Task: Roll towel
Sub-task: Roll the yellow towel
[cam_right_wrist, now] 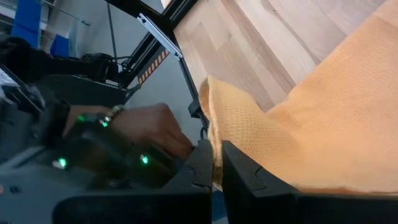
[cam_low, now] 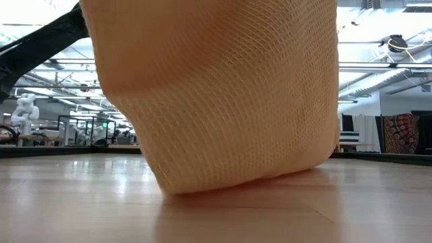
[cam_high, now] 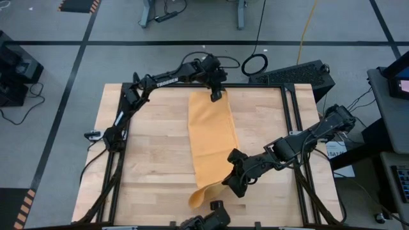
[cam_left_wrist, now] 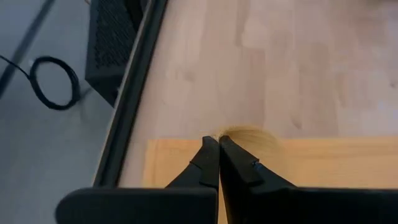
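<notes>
The orange-yellow towel (cam_high: pixel 212 137) lies as a long strip on the wooden table, running from the far edge toward the near edge. My left gripper (cam_high: pixel 216 96) is shut above its far end, clear of the table. My right gripper (cam_high: pixel 227 187) is shut on its near end, which is raised and curls over (cam_high: pixel 199 195). In the low view the raised cloth (cam_low: pixel 223 94) fills the picture, and its lower bend (cam_low: pixel 202 183) rests on the table. My left gripper holds nothing between its two fingers. The far end of the towel lies flat on the table below them. My right gripper pinches the towel's near end at an edge (cam_right_wrist: pixel 214 140) between its two fingers. One layer or several, I cannot tell. The held end is lifted clear of the table and the cloth bends slackly down to the flat part (cam_right_wrist: pixel 348 93).
A black frame rail (cam_left_wrist: pixel 134 93) runs along the table's far edge beside my left gripper. A person's hand (cam_right_wrist: pixel 149 127) and dark equipment show beyond the table's near edge. Bare wood (cam_high: pixel 153 153) lies on both sides of the towel.
</notes>
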